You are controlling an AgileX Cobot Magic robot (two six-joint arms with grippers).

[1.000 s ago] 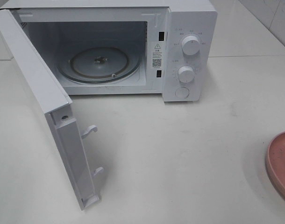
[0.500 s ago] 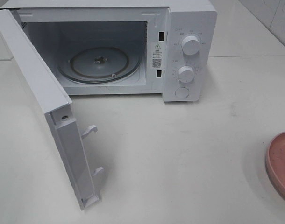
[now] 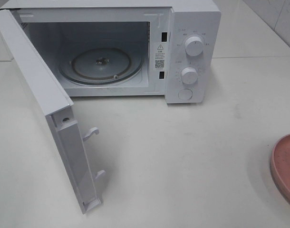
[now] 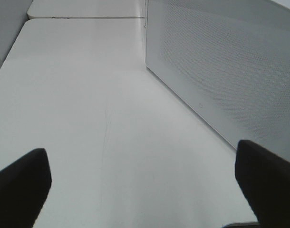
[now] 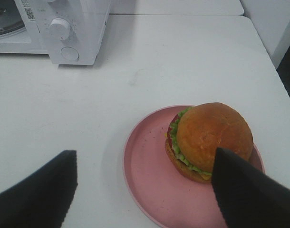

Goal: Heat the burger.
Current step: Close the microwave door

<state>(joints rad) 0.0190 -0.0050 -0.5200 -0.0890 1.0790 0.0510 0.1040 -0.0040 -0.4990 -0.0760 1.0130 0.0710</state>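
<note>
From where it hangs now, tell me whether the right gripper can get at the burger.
Probably yes: the right gripper hangs open above the pink plate, with the burger uncovered and nothing between them.

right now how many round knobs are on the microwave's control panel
2 knobs, stacked on the panel right of the open cavity: the upper knob and the lower knob. Below them sits a flat round button, not counted.
</note>
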